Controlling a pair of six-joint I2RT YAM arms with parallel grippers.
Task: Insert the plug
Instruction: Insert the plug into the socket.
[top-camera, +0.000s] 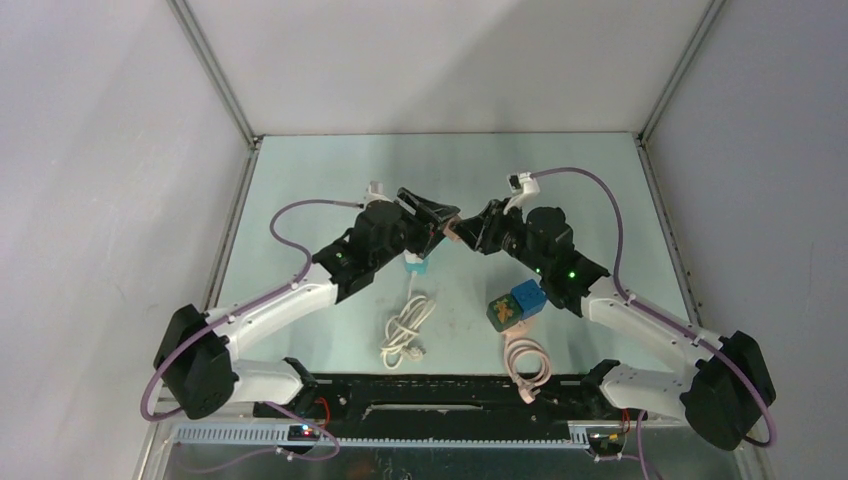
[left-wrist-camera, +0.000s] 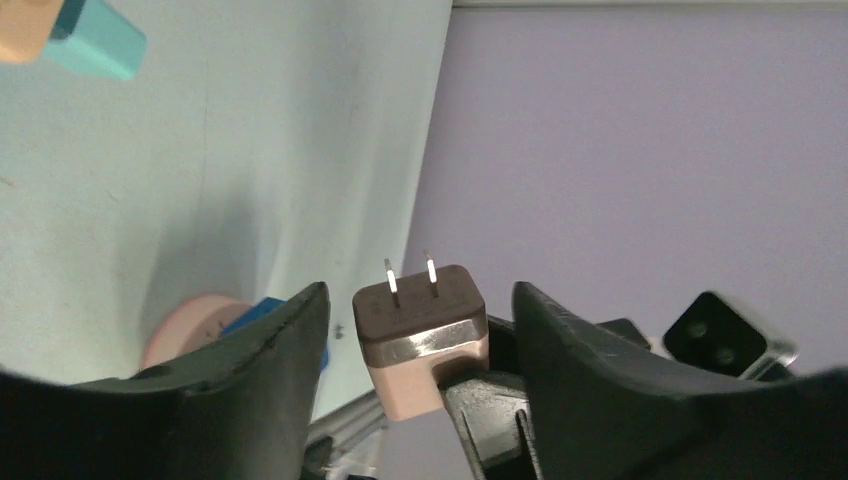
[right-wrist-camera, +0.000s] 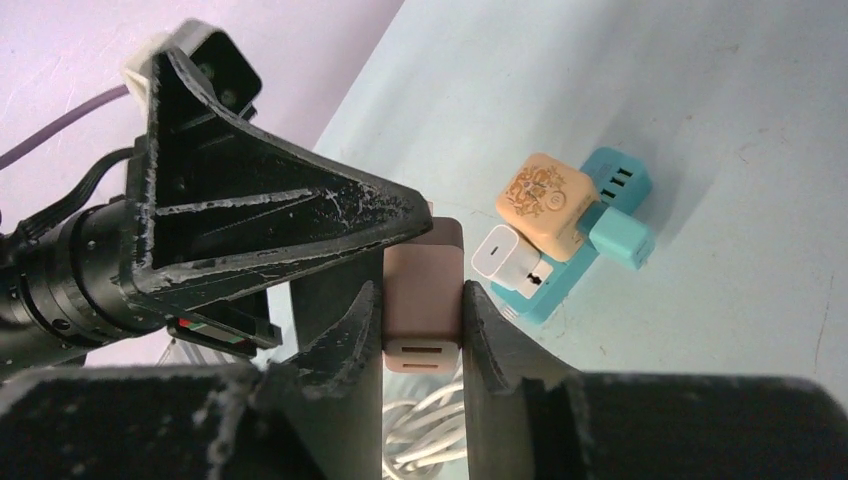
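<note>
The pink plug (right-wrist-camera: 422, 300) hung in the air between the two arms, pinched by its side faces between the closed right fingers (right-wrist-camera: 345, 335). The left fingers (left-wrist-camera: 265, 345) stood open, a gap showing on either side of the plug. Its two prongs (left-wrist-camera: 410, 275) were bare and pointed toward the left wrist camera. The teal socket block (right-wrist-camera: 612, 168) lay on the counter (right-wrist-camera: 720, 120), well apart, already carrying a tan cube (right-wrist-camera: 545, 200), a white adapter (right-wrist-camera: 505, 255) and a small teal one (right-wrist-camera: 622, 240).

I judged three risks. A skewed left retreat could clip the plug and twist it in the hold. The plug's smooth sides could slip under insertion force. The loose, crowded block could slide or foul the prongs.

No writing was legible. The tan cube bore only an ornamental print, and no brand showed.
</note>
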